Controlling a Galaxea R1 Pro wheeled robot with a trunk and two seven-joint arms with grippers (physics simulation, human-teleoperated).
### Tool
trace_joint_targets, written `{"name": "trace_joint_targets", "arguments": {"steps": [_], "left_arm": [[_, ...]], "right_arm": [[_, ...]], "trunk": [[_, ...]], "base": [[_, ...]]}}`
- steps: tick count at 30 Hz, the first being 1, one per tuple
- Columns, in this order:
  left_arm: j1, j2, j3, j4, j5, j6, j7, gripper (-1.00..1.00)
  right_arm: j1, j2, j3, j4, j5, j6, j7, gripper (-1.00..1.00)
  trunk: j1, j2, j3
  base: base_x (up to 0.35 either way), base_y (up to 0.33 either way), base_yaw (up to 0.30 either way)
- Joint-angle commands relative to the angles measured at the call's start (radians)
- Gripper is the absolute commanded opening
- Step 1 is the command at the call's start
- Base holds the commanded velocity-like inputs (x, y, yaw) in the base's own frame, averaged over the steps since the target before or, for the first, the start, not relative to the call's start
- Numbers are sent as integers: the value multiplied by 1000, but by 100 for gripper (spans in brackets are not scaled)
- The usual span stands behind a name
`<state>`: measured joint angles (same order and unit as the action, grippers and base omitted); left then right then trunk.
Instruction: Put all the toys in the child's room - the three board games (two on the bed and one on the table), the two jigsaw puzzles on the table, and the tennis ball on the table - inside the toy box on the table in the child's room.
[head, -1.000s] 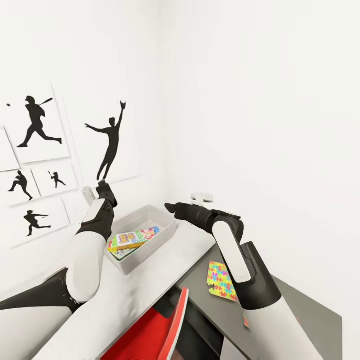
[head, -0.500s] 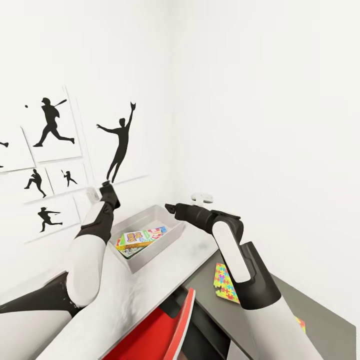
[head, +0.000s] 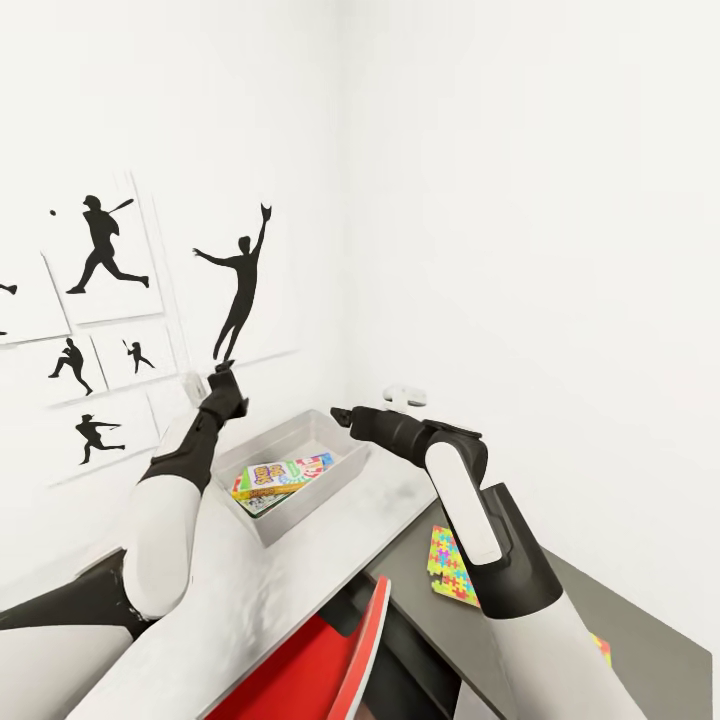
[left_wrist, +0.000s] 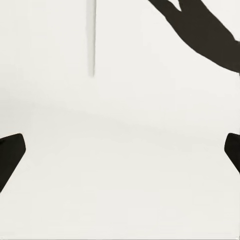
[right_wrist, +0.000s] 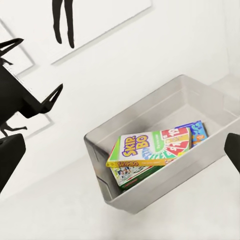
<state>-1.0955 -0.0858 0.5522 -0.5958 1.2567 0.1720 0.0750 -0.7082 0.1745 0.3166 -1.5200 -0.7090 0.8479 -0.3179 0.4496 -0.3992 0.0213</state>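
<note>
Left hand (head: 222, 377): raised before the wall pictures, spread wide, nothing held.
Right hand (head: 340, 414): spread wide, empty, poised beside the toy box (head: 345, 470).
Board games (right_wrist: 150, 150): seemingly two or three stacked inside the toy box.
Jigsaw puzzles (head: 452, 566): one seen flat on the bench (head: 640, 640).

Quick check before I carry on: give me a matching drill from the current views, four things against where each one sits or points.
Things:
1. Skip-Bo game box
2. jigsaw puzzle
3. left gripper
4. red chair

Places:
A. flat on the dark grey surface beside the right arm
B. raised toward the wall with the silhouette pictures
C. inside the toy box, on top of the stack
D. low, near the robot, at the table edge

Pairs: 1-C, 2-A, 3-B, 4-D
</note>
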Motion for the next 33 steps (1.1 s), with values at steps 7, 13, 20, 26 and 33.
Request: {"name": "trace_joint_targets", "arguments": {"steps": [7,13,20,26,33], "left_arm": [[5,36,6,-2,7,170,5,100],[16,83,7,1,10,328,7,100],[25,114,8,4,14,463,9,100],[26,122,9,7,15,580,12,100],[26,124,11,36,17,633,18,100]], "right_arm": [[0,0,-2,-2,-10,2,-10,100],[0,0,-5,-4,-10,4,-9,100],[0,0,-6,-4,-10,5,-9,100],[0,0,-8,-5,-10,6,-9,100],[0,0,-8,-6,-10,6,-9,100]], "trunk": [[0,-1,-1],[0,-1,-1],[0,-1,-1],[0,-1,-1],[0,-1,-1]], "base": [[0,0,0],[0,0,0],[0,0,0],[0,0,0],[0,0,0]]}}
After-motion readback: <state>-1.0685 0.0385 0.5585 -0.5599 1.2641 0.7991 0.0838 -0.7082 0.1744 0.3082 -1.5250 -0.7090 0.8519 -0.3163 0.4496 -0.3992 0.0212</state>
